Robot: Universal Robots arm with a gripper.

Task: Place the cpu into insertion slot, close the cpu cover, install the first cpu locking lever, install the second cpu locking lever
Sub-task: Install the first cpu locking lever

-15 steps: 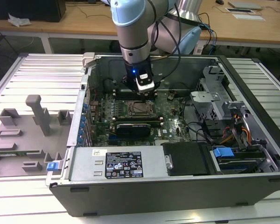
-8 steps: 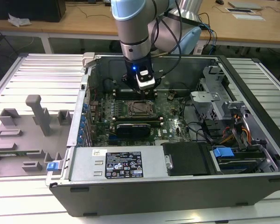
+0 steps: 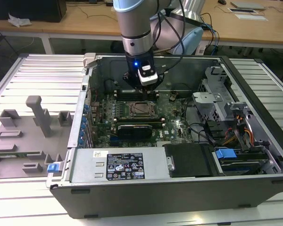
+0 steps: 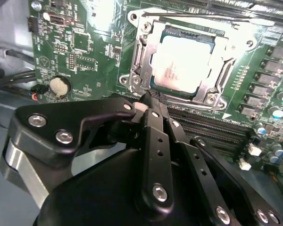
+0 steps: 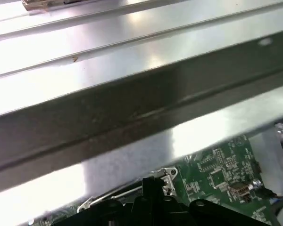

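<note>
In the second wrist view the cpu (image 4: 183,61), a pale silver square, lies in the insertion slot (image 4: 205,98) on the green motherboard. The silver cpu cover (image 4: 219,52) lies flat around it as a frame. A thin metal lever (image 4: 198,17) runs along the socket's far side. My gripper (image 4: 148,100) hangs just off the socket's near edge, its black fingers (image 4: 156,123) shut together with nothing seen between them. From the exterior view, the gripper (image 3: 146,90) hovers just behind the socket (image 3: 141,109). The first wrist view has the gripper tip (image 5: 153,181) beside a metal lever end (image 5: 169,173).
The open computer case (image 3: 179,188) walls the board in. Black memory slots (image 4: 212,125) lie beside the socket, a coin battery (image 4: 60,86) further off. Drive cages and cables (image 3: 226,117) fill the exterior view's right. A grey fixture tray (image 3: 33,127) sits outside the case.
</note>
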